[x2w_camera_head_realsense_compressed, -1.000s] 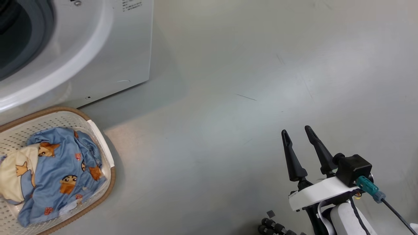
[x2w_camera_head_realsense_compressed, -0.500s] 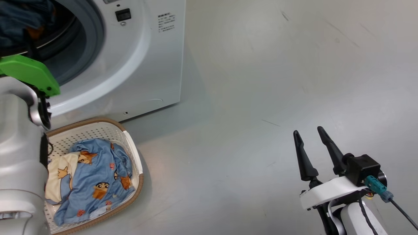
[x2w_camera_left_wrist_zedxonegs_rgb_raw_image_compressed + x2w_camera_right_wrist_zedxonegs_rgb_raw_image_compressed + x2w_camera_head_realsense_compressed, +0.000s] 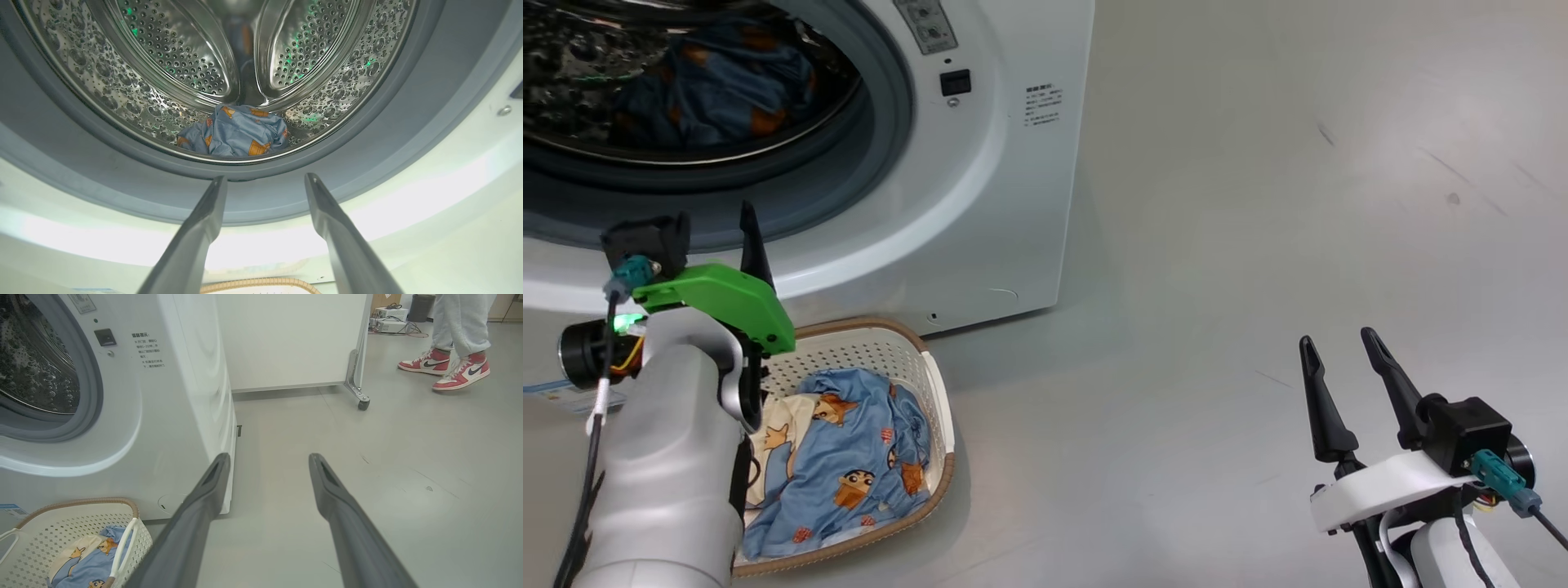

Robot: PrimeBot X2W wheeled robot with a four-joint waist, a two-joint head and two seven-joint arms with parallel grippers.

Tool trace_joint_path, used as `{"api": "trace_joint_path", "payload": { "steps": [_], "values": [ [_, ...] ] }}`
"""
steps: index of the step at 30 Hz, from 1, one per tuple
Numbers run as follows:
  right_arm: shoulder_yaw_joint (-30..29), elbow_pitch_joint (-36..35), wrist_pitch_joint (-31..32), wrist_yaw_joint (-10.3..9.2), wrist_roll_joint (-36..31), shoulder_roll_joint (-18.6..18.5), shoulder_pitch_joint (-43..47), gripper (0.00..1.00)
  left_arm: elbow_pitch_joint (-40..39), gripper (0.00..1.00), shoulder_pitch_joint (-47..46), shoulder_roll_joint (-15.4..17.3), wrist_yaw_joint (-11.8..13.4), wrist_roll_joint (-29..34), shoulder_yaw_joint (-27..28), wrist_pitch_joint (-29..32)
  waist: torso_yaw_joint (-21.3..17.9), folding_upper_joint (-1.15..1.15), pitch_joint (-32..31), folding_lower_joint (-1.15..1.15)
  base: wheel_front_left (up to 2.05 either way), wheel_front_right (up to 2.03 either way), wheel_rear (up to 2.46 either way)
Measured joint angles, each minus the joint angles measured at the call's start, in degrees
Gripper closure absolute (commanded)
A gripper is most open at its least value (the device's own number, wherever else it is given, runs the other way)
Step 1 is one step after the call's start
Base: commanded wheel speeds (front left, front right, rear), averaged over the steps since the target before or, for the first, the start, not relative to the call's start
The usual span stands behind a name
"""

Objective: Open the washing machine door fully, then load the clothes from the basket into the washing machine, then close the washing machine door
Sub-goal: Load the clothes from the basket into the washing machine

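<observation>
Floor (image 3: 1217, 204): smooth pale grey, faintly glossy, thin dark scuffs.
Partition (image 3: 286, 339): plain white panel on a metal leg with a caster (image 3: 363, 403).
Behind the partition's right edge: dark bin (image 3: 421, 306), white box (image 3: 391, 312) with cables.
Right of the partition: a person's grey trouser legs, red-and-white sneakers (image 3: 461, 372).
Light: even, soft sheen on the floor.

floor (image 3: 408, 457) showing faint scuffs | white panel (image 3: 286, 339) standing on a caster (image 3: 363, 403) | person's red-and-white sneakers (image 3: 461, 371) resting on floor beyond panel | dark bin (image 3: 421, 306) sitting behind
</observation>
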Motion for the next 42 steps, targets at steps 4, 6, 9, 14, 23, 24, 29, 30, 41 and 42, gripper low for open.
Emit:
{"api": "trace_joint_path", "payload": {
  "steps": [4, 6, 9, 14, 23, 24, 29, 30, 41, 42],
  "values": [
    [-0.05, 0.02, 0.0, 0.0, -0.14, -0.6, 1.2, 0.0, -4.32, 0.0, 3.41, -0.8, -0.37, 0.1, -0.57, 0.0, 2.21, 0.0, -1.92, 0.0, 0.0, 0.0, 0.0],
    [-0.04, 0.03, 0.0, 0.0, -0.37, -0.94, 1.6, 0.0, -6.0, 0.0, 5.38, -0.8, -0.46, 0.12, -0.58, 0.0, 3.2, 0.0, -2.87, 0.0, 0.0, 0.0, 0.0],
    [-0.02, 0.05, 0.0, 0.0, -0.49, -1.14, 1.71, 0.0, -8.32, 0.0, 9.07, -0.85, -0.59, 0.11, -0.35, 0.0, 4.5, 0.0, -4.36, 0.0, 0.0, 0.0, 0.0],
    [-0.37, 0.01, 0.0, 0.0, -0.49, -1.65, 3.52, 0.0, -12.26, 0.0, 13.56, -1.31, -0.97, -0.14, 0.27, 0.0, 6.73, 0.0, -6.39, 0.0, 0.0, 0.0, 0.0],
    [-0.29, -0.12, 0.0, 0.0, -0.51, -2.98, 5.27, 0.0, -20.03, 0.0, 22.6, -2.0, -1.81, -0.64, -0.42, 0.0, 10.6, 0.0, -10.1, 0.0, 0.0, 0.0, 0.0],
    [-0.24, -0.12, 0.0, 0.0, -0.51, -2.98, 5.44, 0.0, -20.49, 0.0, 23.3, -2.05, -1.88, -0.65, -0.6, 0.0, 10.88, 0.0, -10.35, 0.0, 0.0, 0.0, 0.0],
    [0.47, -0.12, 0.0, 0.0, -0.51, -3.27, 6.31, 0.0, -25.63, 0.0, 28.64, -2.08, -1.88, -1.15, -0.62, 0.0, 11.95, 0.0, -12.22, 0.0, 0.0, 0.0, 0.0],
    [0.53, -0.12, 0.0, 0.0, -0.51, -3.36, 6.35, 0.0, -26.33, 0.0, 29.34, -2.08, -1.88, -1.16, -0.58, 0.0, 12.01, 0.0, -12.47, 0.0, 0.0, 0.0, 0.0],
    [-0.64, -0.49, 0.0, 0.0, -0.51, -4.37, 8.22, 0.0, -32.7, 0.0, 37.0, -2.07, -1.7, -3.2, -0.82, 0.0, 12.92, 0.0, -13.95, 0.0, 0.0, 0.0, 0.0],
    [-0.59, -0.49, 0.0, 0.0, -0.51, -4.45, 8.36, 0.0, -33.28, 0.0, 37.51, -2.04, -1.52, -3.49, -0.86, 0.0, 13.09, 0.0, -14.09, 0.0, 0.0, 0.0, 0.0]
  ]
}}
